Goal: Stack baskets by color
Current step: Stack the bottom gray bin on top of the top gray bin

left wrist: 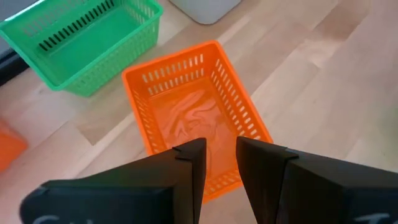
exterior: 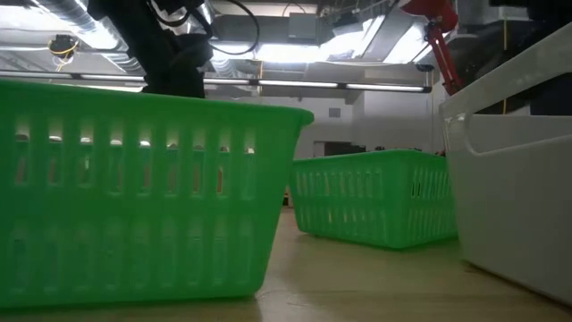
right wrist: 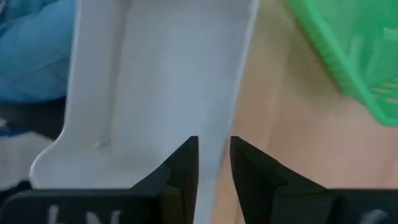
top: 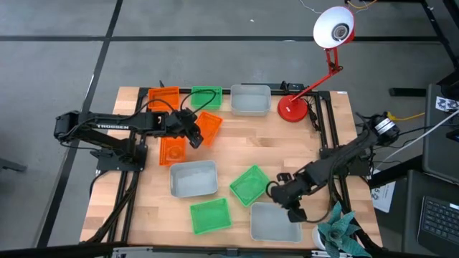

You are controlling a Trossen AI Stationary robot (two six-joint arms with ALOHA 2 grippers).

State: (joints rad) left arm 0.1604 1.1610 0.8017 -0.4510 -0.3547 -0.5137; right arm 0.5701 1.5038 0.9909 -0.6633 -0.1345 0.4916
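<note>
Three orange baskets show: one at the far left (top: 163, 98), one (top: 171, 150) nearer, and a skewed one (top: 209, 127) beside my left gripper (top: 192, 137). That gripper (left wrist: 219, 149) hangs open above this basket's near end (left wrist: 186, 112). Green baskets sit at the far edge (top: 206, 97), mid-table (top: 249, 184) and near the front (top: 210, 215). Grey baskets stand at the far edge (top: 250, 99), in the middle (top: 193, 178) and at the front right (top: 275, 223). My right gripper (top: 291, 208) is open over this last one, its fingers astride one long wall (right wrist: 239, 74). My left gripper touches nothing. My right gripper comes steeply from above with one finger (right wrist: 183, 162) inside and one outside the front grey basket's long wall, which runs into the gap between them. Whether the fingers touch the wall I cannot tell. The basket rests flat on the table.
A desk lamp with a red base (top: 292, 109) stands at the far right, its white head (top: 333, 27) beyond the table. A teal plant in a white pot stands on the table by its near right corner. Bare wood shows between the lamp and the mid-table green basket.
</note>
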